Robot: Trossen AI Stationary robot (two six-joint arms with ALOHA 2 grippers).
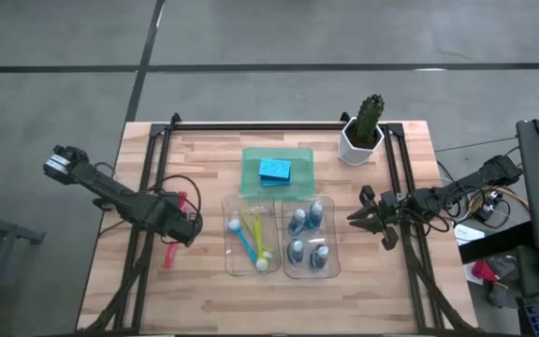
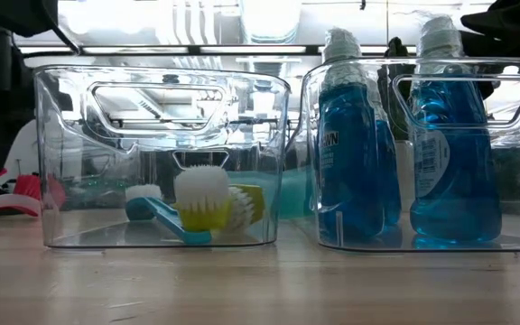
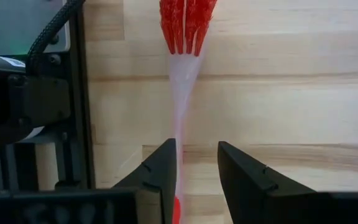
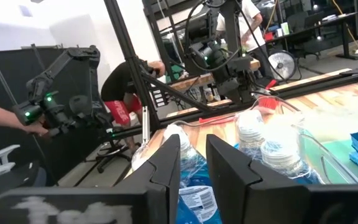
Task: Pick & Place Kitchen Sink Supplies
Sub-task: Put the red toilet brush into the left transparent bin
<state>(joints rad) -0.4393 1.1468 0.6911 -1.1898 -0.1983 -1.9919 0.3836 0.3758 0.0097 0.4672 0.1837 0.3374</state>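
Note:
A red-pink brush (image 3: 188,25) lies flat on the wood near the table's left side, also seen in the high view (image 1: 170,251). Its whitish neck runs back between my left gripper's fingers. My left gripper (image 3: 197,149) points down over the handle and is open, and it also shows in the high view (image 1: 193,227). Blue and yellow-green brushes (image 1: 251,239) lie in the left clear bin. Bottles of blue liquid (image 1: 309,236) stand in the right clear bin. Blue sponges (image 1: 275,170) lie on the green tray. My right gripper (image 1: 356,217) waits open, level, right of the bottle bin. My left gripper comes from above with its fingers on either side of the brush's thin handle (image 3: 178,155), which lies on the table. The handle runs close along the inner face of one finger (image 3: 163,165). I cannot tell whether that finger touches it.
A cactus in a white pot (image 1: 363,131) stands at the far right. The green tray (image 1: 251,178) sits behind the two clear bins (image 1: 237,267). Black frame rails (image 1: 148,187) run along both sides of the table. People and other robot arms show beyond the table in the right wrist view.

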